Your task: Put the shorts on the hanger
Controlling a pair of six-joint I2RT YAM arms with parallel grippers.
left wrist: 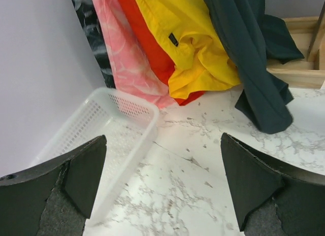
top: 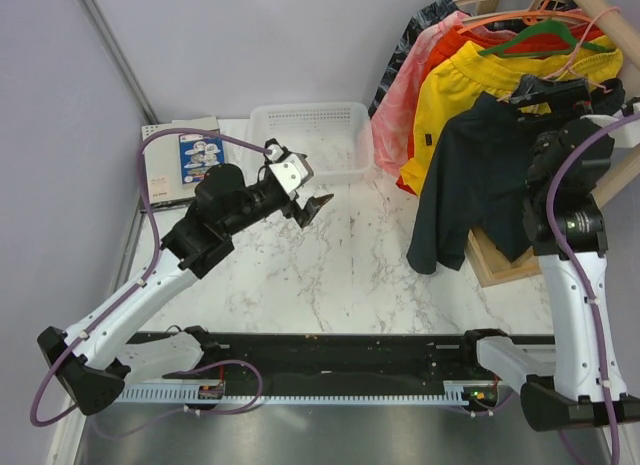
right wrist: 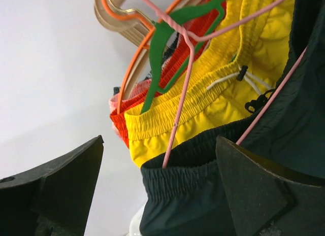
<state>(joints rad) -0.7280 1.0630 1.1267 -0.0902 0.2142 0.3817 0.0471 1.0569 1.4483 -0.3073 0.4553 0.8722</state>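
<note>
Right wrist view: the shorts (right wrist: 294, 129) hang on the hanger (right wrist: 175, 114), its wire entering the waistband (right wrist: 172, 182). Both the right gripper (right wrist: 160, 144) and left gripper (left wrist: 163, 138) gape wide, empty (placement apparently done). Next: withdraw without snagging fabric.

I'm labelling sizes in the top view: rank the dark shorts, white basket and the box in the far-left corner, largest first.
1. dark shorts
2. white basket (close call: the shorts hang nearer the camera, so this order is unsure)
3. box, clearly smallest

Your light is bright, even and soft, with only faint shadows. The basket (left wrist: 144, 125) blurs at its near rim beside the left-hand jaw. The fingers (right wrist: 51, 195) read dark.
</note>
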